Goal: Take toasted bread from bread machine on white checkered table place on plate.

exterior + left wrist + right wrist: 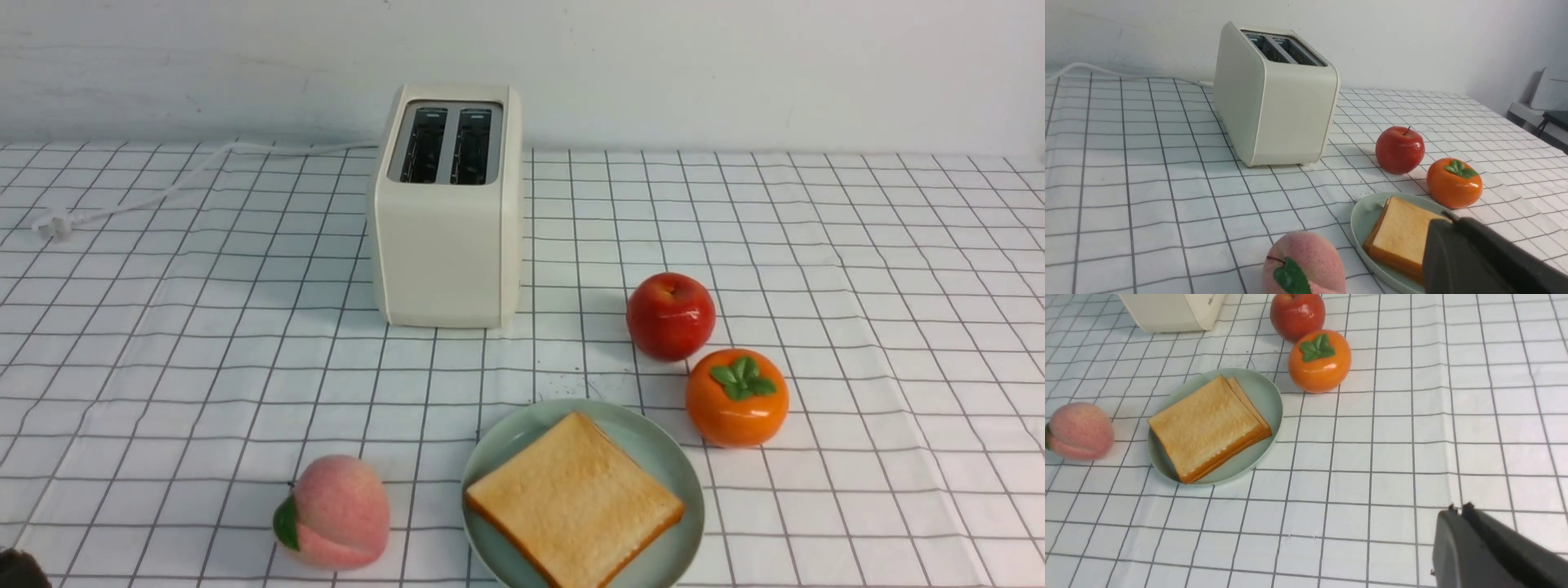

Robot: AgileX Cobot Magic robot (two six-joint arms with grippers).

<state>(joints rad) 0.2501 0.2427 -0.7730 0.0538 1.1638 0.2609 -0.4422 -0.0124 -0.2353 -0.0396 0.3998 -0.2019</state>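
Observation:
Two slices of toasted bread [1208, 424] lie stacked flat on the mint-green plate [1265, 396]; in the front view the toasted bread [571, 498] sits at the near middle on the plate [506, 441]. The cream bread machine [447, 204] stands behind on the white checkered table [816, 245], both dark slots empty. My left gripper [1449, 216] is shut with nothing in it, its tip in front of the toasted bread [1400, 228] in the left wrist view. My right gripper [1459, 507] is shut and empty over bare cloth, well away from the plate.
A red apple [670, 316] and an orange persimmon [736, 398] sit just right of the plate. A pink peach [335, 512] lies to its left. The toaster's white cord [122, 204] trails off to the far left. A wall closes the back.

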